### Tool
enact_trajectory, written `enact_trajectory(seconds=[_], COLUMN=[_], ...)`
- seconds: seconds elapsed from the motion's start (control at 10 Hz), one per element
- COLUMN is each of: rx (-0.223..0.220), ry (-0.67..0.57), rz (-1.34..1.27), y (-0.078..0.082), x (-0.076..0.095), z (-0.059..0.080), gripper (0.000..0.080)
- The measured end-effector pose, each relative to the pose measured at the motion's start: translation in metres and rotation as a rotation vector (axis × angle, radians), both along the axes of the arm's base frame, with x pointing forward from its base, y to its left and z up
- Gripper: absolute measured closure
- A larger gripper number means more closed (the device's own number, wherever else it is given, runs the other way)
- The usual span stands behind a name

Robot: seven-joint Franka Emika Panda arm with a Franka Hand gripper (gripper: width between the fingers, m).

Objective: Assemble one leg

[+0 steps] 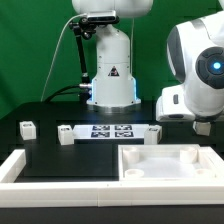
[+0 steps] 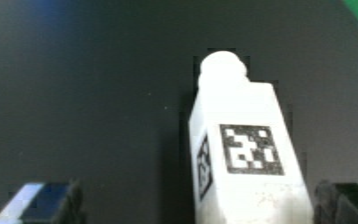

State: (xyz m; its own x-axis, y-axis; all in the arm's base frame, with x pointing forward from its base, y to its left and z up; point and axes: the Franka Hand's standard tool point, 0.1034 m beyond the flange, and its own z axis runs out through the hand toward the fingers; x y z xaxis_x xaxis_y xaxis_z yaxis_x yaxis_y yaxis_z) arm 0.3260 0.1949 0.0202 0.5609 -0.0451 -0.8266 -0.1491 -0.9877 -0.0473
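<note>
While lying flat on the matte black desk (image 1: 50, 150), shows round recesses: broad white panel (image 1: 165, 172). Just beyond panel's far edge, hangs with dark fingers (image 2: 43, 200) spread wide: tool (image 1: 200, 127). Between those fingers, touching neither: smooth blocky white leg (image 2: 243, 150), square-tagged, round-tipped.

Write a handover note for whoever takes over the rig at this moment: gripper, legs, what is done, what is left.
Gripper: open, one finger on each side of a leg, not touching it.
That leg lies flat on the black table, tag face up.
Two other legs lie loose at the exterior view's left, beside the marker board.
The large flat white piece lies in front, with no leg seen fitted.
Done: gripper lined up on the leg.
Left: grasp, lift, fit.
</note>
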Motion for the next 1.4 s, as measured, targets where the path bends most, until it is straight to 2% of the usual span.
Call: enact_trajectory(seconds=[0.2, 0.5, 1.0, 1.4], rx=[0.0, 0.009, -0.001, -0.014], ry=[-0.008, -0.011, 0.003, 0.026], rz=[0.012, 0.014, 0.014, 0.015], y=[0.004, 0.006, 0.006, 0.003], x=[-0.005, 0.007, 0.0, -0.019], z=[-0.003, 0.009, 0.002, -0.009], gripper=[0.015, 0.015, 0.015, 0.015])
